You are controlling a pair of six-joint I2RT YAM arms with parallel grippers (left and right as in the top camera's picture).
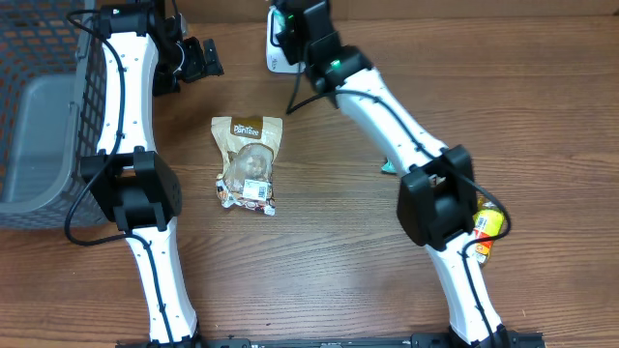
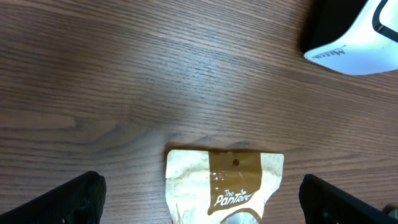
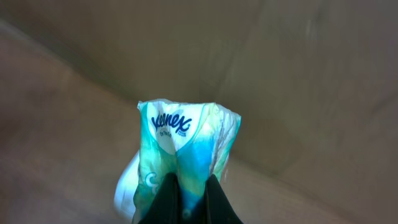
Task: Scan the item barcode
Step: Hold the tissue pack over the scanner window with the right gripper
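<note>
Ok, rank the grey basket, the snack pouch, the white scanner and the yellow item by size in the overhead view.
1. grey basket, even though the frame cuts it off
2. snack pouch
3. white scanner and yellow item: both are partly hidden by the right arm, so they are left unranked

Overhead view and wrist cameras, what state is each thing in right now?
left gripper, open, holding nothing.
right gripper, shut on Kleenex pack.
Kleenex pack, pinched at one end, crumpled.
snack pouch, lying flat, label up.
yellow bottle, lying down, partly hidden.
</note>
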